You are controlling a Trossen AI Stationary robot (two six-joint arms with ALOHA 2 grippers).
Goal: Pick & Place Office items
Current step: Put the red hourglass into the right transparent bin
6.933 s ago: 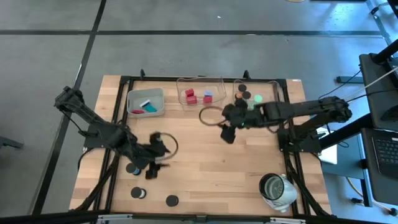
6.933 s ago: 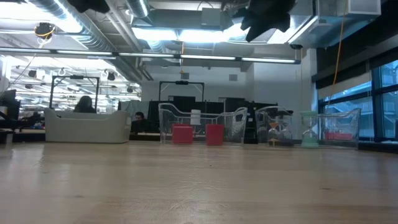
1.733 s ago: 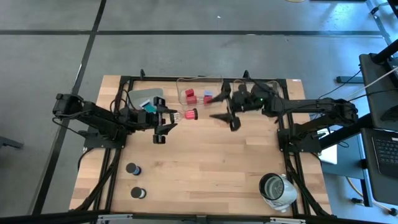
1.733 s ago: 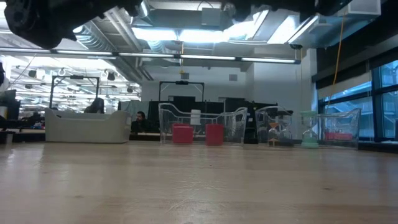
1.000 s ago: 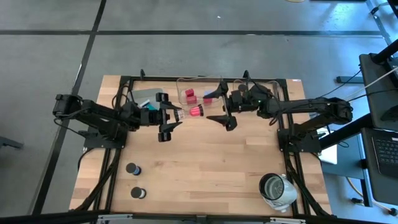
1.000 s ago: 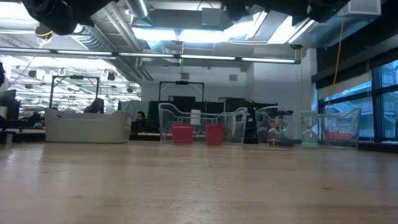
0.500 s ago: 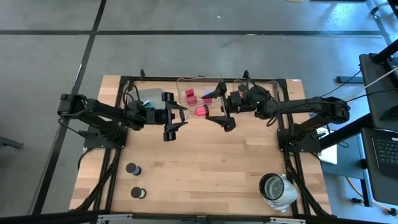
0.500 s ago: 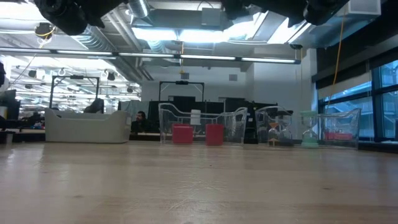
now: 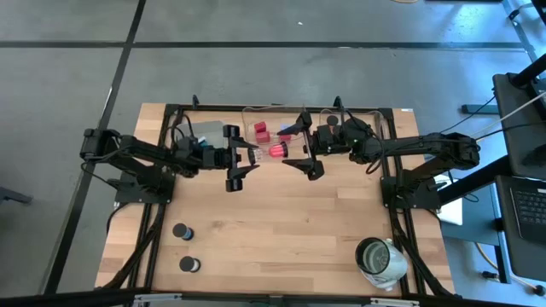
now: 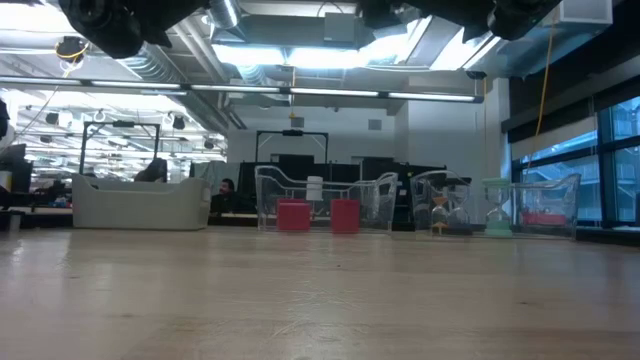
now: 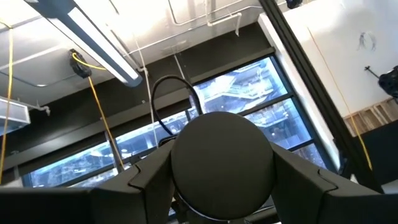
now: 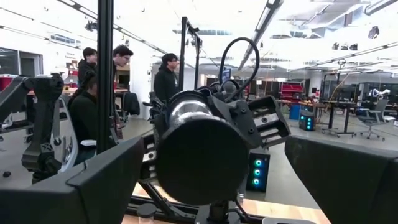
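Observation:
My left gripper (image 9: 258, 155) is shut on a small round office item (image 9: 277, 151), held high over the table's far middle. The item looks red from above and shows a black round face in the left wrist view (image 11: 222, 165) and in the right wrist view (image 12: 202, 165). My right gripper (image 9: 292, 150) faces it from the right, open. Its two fingers (image 12: 93, 186) stand on either side of the item, apart from it. Two black-capped sand timers stand upright on the table at the near left. My left gripper pinches the round item by opposite sides of its rim (image 11: 168, 177) between its two fingers. The fingers come from the table's left, slanting upward. The item is lifted clear, high above the table, its round face turned toward my right gripper.
Along the far edge stand a grey tray (image 9: 194, 130), a clear tray (image 9: 275, 113) with red blocks (image 9: 260, 130), and a second clear tray (image 9: 368, 115). A silvery-white round container (image 9: 380, 258) stands at the near right. People stand beyond the table (image 12: 168, 78).
My left gripper has edged toward the table's right with the round item, closer to my right gripper. The item stays lifted clear and now sits between my right gripper's open fingers.

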